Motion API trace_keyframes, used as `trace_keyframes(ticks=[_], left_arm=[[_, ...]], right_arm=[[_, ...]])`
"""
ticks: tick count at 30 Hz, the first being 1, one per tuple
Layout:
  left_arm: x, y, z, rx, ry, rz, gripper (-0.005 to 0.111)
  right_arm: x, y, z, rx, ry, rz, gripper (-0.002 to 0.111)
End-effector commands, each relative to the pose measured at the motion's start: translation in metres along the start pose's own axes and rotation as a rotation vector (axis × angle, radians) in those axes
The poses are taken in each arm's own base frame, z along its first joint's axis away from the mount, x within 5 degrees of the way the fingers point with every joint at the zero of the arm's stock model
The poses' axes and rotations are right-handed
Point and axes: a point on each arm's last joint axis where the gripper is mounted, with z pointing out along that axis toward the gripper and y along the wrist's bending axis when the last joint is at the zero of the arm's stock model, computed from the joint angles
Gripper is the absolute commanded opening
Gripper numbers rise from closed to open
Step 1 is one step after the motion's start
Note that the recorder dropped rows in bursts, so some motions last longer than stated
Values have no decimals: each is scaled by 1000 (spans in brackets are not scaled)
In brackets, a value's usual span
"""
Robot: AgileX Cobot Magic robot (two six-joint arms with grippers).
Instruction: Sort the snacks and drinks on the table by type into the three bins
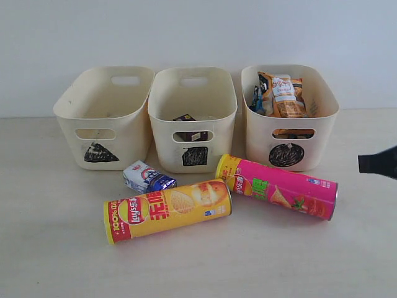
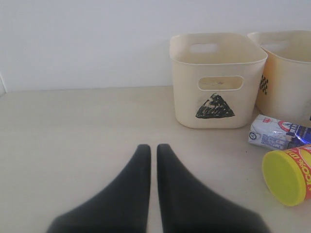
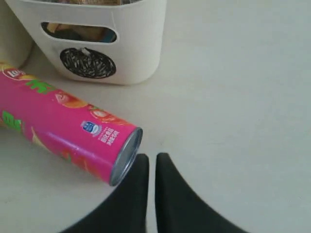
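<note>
Yellow chip tube (image 1: 167, 211) and pink chip tube (image 1: 277, 186) lying lower centre on desk (image 1: 49, 248), left tool (image 2: 151, 148) and right tool (image 3: 151, 158) both narrow, holding nothing

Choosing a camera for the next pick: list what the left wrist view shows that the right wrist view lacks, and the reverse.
Left wrist only: the triangle bin, part of the square bin, the white-blue drink carton and the lid end of the yellow chip tube. Right wrist only: the circle bin and the pink chip tube lying before it, metal end near the right fingers. Both: the pale table and a dark pair nearly touching, holding nothing: the left fingers in one, the right fingers in the other.
</note>
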Motion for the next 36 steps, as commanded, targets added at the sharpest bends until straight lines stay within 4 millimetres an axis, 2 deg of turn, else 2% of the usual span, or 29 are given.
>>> trace_keyframes(ticks=[1,12,13,15,22,28,36], left_arm=[[1,0,0,2,-4,-14,4],[1,0,0,2,-4,-14,4],[1,0,0,2,-4,-14,4],[1,0,0,2,-4,-14,4],[1,0,0,2,-4,-14,4],[1,0,0,2,-4,-14,4],[1,0,0,-5,-3,18,4]], right_arm=[[28,-3,-11,0,-156,35,0],[106,-5,-47,-13,-446,56,0],[104,-5,-53,-16,-483,56,0],[111,-5,-59,-15,-432,58,0],[123,-5,-83,-25,-459,83,0],[130,-5,-109,-50,-633,100,0],[133,-5,-113,-55,-660,101,0]])
